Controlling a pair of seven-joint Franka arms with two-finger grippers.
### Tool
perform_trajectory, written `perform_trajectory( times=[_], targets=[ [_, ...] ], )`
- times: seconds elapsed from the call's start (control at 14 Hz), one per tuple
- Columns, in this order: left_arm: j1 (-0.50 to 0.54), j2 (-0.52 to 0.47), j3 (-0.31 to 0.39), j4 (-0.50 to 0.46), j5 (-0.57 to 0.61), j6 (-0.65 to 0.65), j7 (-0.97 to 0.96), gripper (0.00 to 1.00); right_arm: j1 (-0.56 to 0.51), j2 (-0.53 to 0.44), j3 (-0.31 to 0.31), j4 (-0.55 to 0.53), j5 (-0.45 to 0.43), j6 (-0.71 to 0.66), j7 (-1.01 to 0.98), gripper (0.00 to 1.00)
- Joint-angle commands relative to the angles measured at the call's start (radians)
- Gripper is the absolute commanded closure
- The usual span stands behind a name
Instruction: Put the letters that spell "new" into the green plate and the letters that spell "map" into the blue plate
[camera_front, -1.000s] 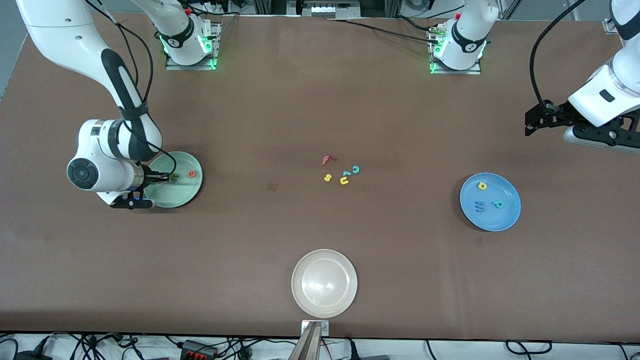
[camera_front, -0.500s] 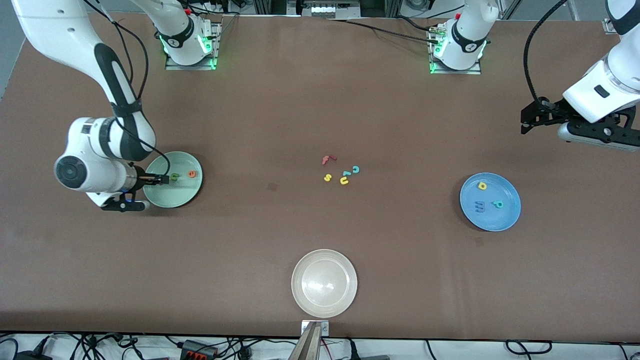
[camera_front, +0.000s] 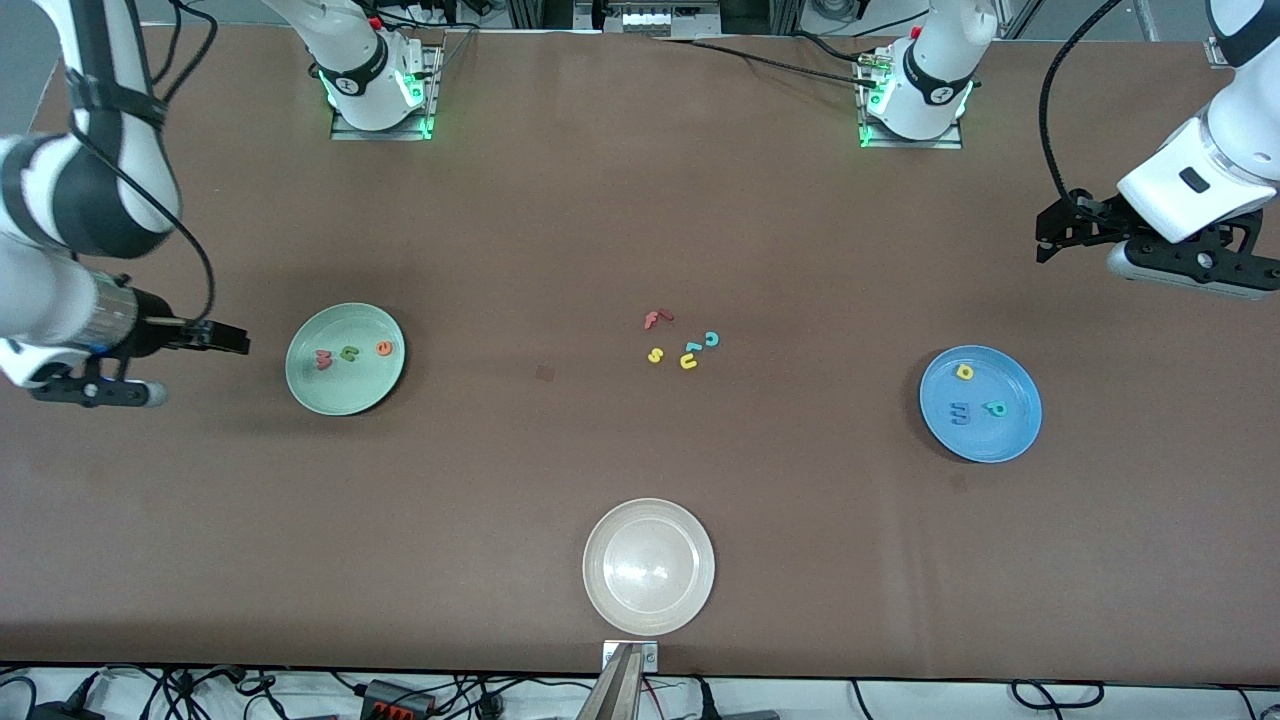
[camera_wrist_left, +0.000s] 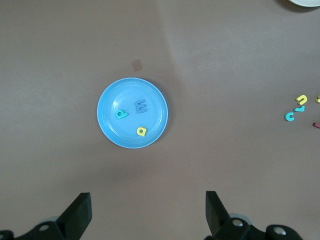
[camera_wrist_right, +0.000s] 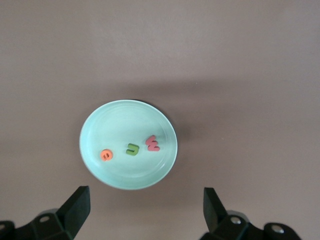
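**poster1:** three letters in each plate, as far as i can count. green plate has the pinkish-red w, green n and orange e lined up across its middle, so "new" looks done. blue plate, down at the left arm's end of the table, has the yellow a, blue m and teal p inside it, so "map" too.

**poster2:** so why are both arms just hanging there?

**poster1:** my guess is nothing's left to carry. right gripper is up off the table just beside the green plate, toward the right arm's end, fingers spread wide with nothing between them. its wrist view looks straight down on the plate, both fingers apart at the frame edge. left gripper is over bare table up from the blue plate, also spread and empty. that arm is waiting.

**poster2:** and the pile in the middle?

**poster1:** leftovers: red f, yellow s, yellow u, teal c, plus a small teal bit i can't read. they're well apart from both plates, and i'd say that's right since they spell neither word. the whitish plate nearest the camera holds nothing.
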Motion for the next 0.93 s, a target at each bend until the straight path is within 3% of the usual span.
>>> perform_trajectory(
  times=[0.0,0.21,0.5,0.71,0.86],
  targets=[
    [0.000,-0.011,-0.004,0.008,-0.009,-0.021,0.011,0.00,-0.022,0.021,-0.002,0.145,0.008,-0.100,0.002,0.00],
    [0.000,-0.011,-0.005,0.008,-0.009,-0.024,0.011,0.00,-0.018,-0.022,-0.006,0.219,0.005,-0.152,0.000,0.00],
    [0.000,-0.011,-0.005,0.008,-0.009,-0.025,0.011,0.00,-0.036,-0.137,-0.022,0.176,0.010,-0.155,-0.004,0.00],
    [0.000,-0.011,-0.011,0.009,-0.006,-0.047,0.013,0.00,-0.142,-0.159,0.072,0.156,0.007,-0.155,-0.040,0.00],
    [0.000,-0.011,-0.011,0.009,-0.003,-0.044,0.013,0.00,-0.117,-0.159,0.069,0.152,-0.010,-0.166,-0.034,0.00]
  ],
)
